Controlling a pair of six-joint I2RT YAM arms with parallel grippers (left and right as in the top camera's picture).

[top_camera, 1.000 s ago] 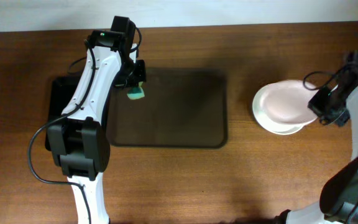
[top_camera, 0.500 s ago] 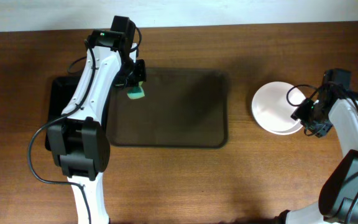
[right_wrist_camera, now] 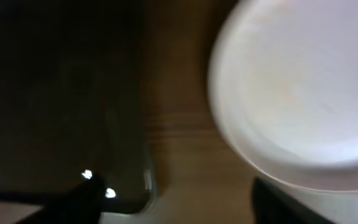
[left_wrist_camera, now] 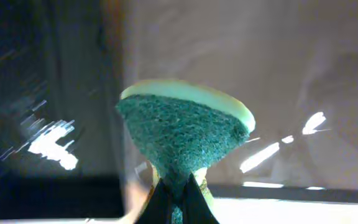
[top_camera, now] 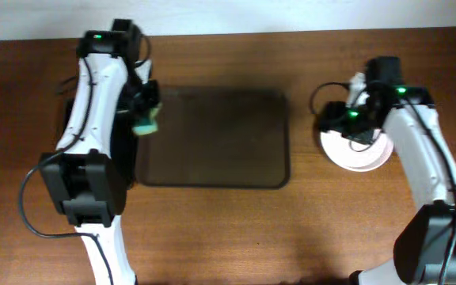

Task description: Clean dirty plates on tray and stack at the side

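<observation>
Clenched on the left: with the left jaws, pinching a sponge (left_wrist_camera: 182, 134). Green rough face turned to the wrist camera, pale yellow layer behind it. From overhead, hanging over the left edge of the tray (top_camera: 212, 142), about where it borders a black tray (left_wrist_camera: 23, 81) lying just beside it. Not touching the tray but held clear above it.

Released on the right: with the right jaws standing wide apart, gripping nothing. Showing only as two dark, blurred tips at the lower corners of the wrist view. From overhead, placed above the far left part of the dirty plates (top_camera: 362, 157). Not in contact with them.

Piled white and round on the bare bench (top_camera: 307, 222), to the right of the tray and apart from it, with a strip of wood between. Partly covered by the right arm, so cannot count how many in the pile. Too blurred in the wrist view to judge any grime.
</observation>
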